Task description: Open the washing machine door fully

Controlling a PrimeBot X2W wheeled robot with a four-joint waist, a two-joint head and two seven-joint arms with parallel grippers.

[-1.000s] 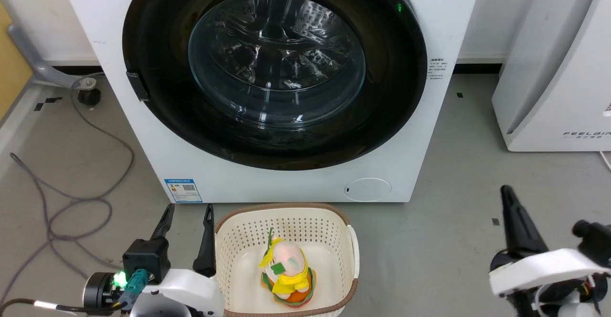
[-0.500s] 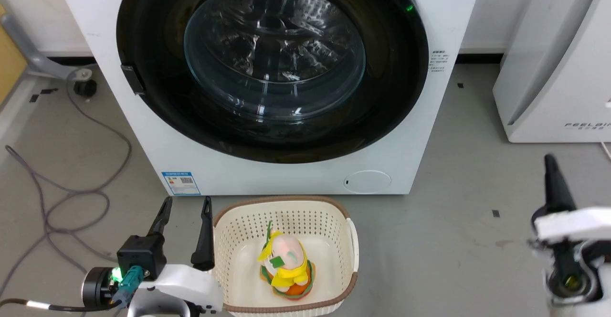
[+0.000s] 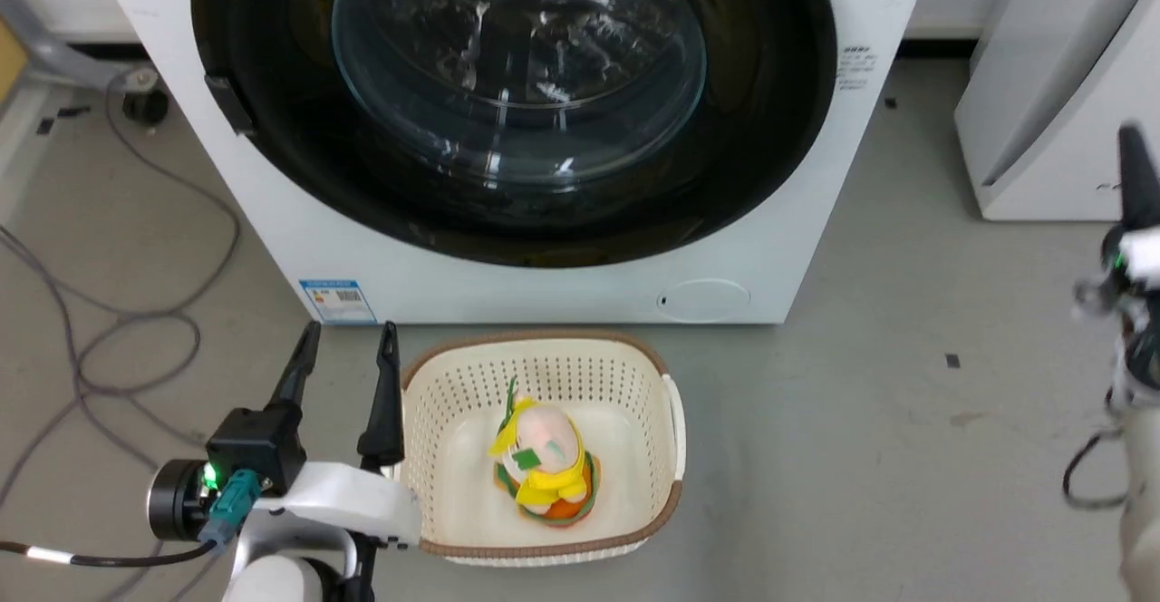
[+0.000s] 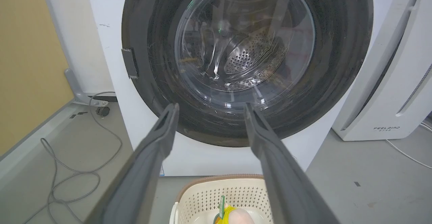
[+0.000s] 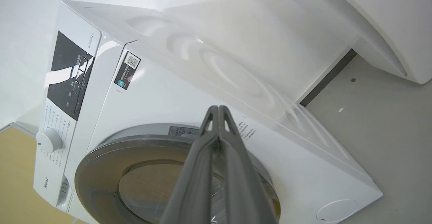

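The washing machine door sits shut, flat against the front of the washing machine, its glossy black ring around the clear glass bowl through which the perforated steel drum shows. A blue label marks the machine's lower left corner. On the floor just in front stands a cream perforated basket holding a yellow and orange soft toy. The left gripper hovers just beside the basket's left rim, its fingers spread apart and empty, pointing at the door's lower half. The right gripper is out at the machine's right side, well apart from the door, fingers pressed together on nothing. A white curved appliance stands to the right, and grey cables loop on the floor to the left
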